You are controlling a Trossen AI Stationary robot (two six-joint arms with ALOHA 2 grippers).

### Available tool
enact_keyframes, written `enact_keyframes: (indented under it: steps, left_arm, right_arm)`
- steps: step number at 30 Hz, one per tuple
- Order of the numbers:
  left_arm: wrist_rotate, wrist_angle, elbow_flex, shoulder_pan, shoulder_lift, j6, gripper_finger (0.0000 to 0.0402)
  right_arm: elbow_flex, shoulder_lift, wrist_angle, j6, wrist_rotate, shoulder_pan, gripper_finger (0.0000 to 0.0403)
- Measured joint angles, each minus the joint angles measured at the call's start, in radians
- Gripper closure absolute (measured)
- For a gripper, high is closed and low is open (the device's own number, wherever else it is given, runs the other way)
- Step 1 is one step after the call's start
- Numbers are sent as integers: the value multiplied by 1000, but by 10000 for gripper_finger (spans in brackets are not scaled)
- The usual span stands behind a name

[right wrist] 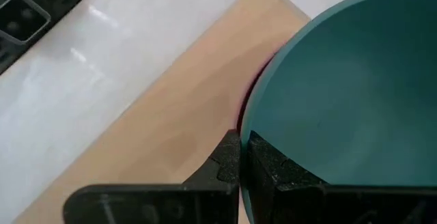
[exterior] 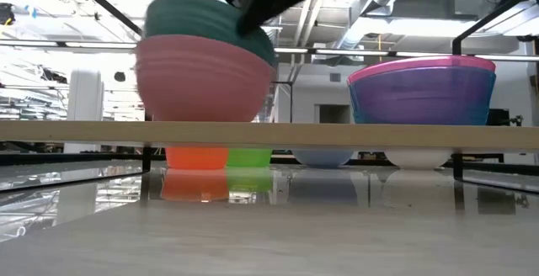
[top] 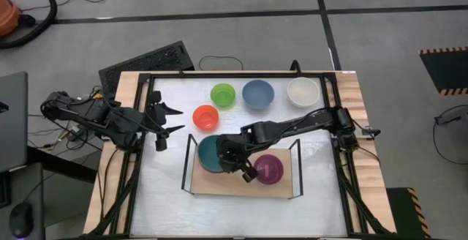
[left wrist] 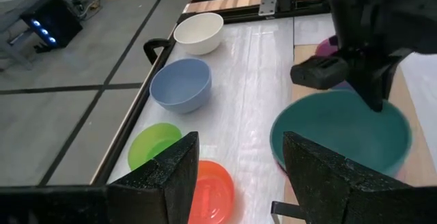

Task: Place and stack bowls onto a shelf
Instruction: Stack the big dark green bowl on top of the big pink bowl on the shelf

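A teal bowl (top: 210, 154) sits nested in a pink bowl (exterior: 202, 78) on the left part of the light-wood shelf (top: 238, 186). It looks a little tilted in the low view (exterior: 189, 17). My right gripper (right wrist: 244, 157) is shut on its rim. A purple bowl (top: 269, 168) with a pink bowl inside it (exterior: 421, 64) stands on the shelf's right part. My left gripper (left wrist: 239, 183) is open and empty at the table's left, near the orange bowl (top: 206, 117). My right gripper pinches the teal bowl's rim (right wrist: 243, 136) on its right side, one finger inside the bowl (right wrist: 270, 169) and one outside (right wrist: 227, 161). The fingers come from above, slanting in from the right. The bowl rests in the pink bowl, upright or slightly tipped.
On the white tabletop behind the shelf stand an orange bowl, a green bowl (top: 223, 94), a blue bowl (top: 258, 94) and a white bowl (top: 303, 91). Thin black wire frames (top: 187, 165) rise at the shelf's short ends. A black frame (top: 146, 79) borders the table.
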Motion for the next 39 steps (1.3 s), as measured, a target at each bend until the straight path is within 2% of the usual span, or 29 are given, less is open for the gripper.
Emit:
enact_keyframes:
  steps: [8,19,23,28,32,39]
  left_arm:
    - [0,0,0,0,0,0,205]
    - [0,1,0,0,0,-2,205]
    - [0,1,0,0,0,-6,205]
    - [0,0,0,0,0,-7,205]
    - [1,0,0,0,0,-7,205]
    - [1,0,0,0,0,-9,205]
  right_arm:
    - [5,-2,-5,19,-3,-8,372]
    - [9,-2,4,31,-6,-6,297]
    - [81,-2,-20,90,-7,-6,269]
    - [247,-19,-118,96,0,-10,234]
    - [350,-21,-163,210,141,-20,230]
    - [274,34,-90,254,287,34,267]
